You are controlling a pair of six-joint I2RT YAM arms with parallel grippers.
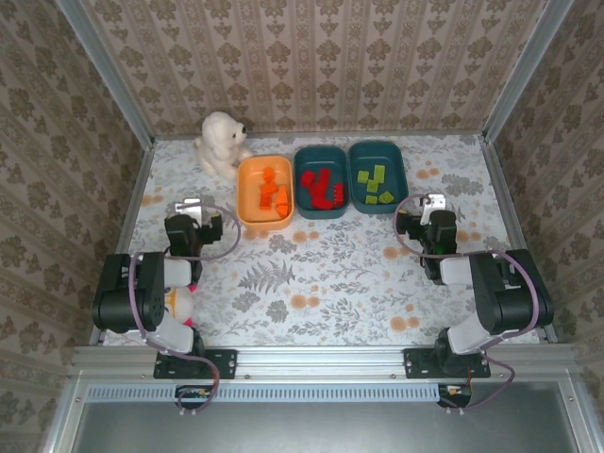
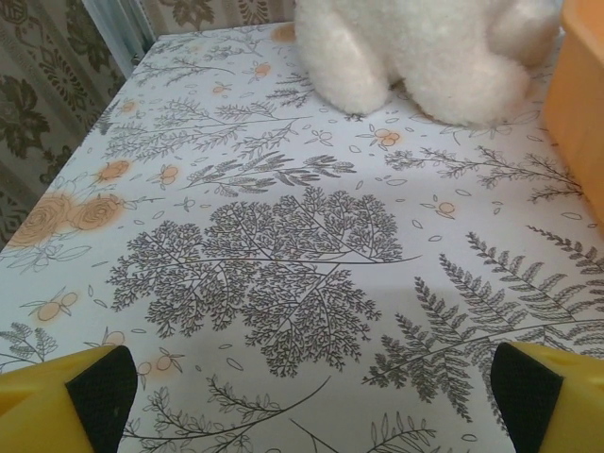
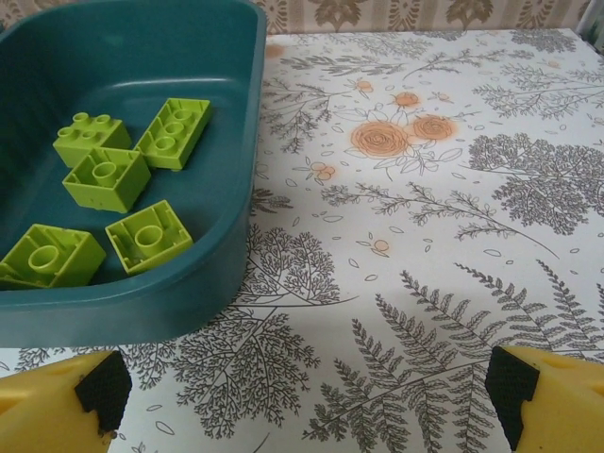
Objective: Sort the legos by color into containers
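Three containers stand in a row at the back. The orange tub point(image 1: 247, 203) holds orange legos point(image 1: 275, 192). The middle teal tub point(image 1: 307, 209) holds red legos point(image 1: 322, 187), and the right teal tub point(image 1: 399, 168) holds light green legos point(image 1: 374, 182). My left gripper point(image 1: 192, 206) hovers over bare table to the left of the orange tub, open, with nothing between its fingertips point(image 2: 311, 392). My right gripper point(image 1: 431, 203) sits just right of the green tub point(image 3: 170, 293), open and empty point(image 3: 307, 392). Several green bricks point(image 3: 104, 176) lie inside that tub.
A white plush bear point(image 1: 222, 142) sits at the back left beside the orange tub, close ahead of the left gripper point(image 2: 425, 57). The orange tub's wall point(image 2: 580, 104) is at its right. Another small plush point(image 1: 179, 304) lies by the left arm's base. Patterned walls enclose the table.
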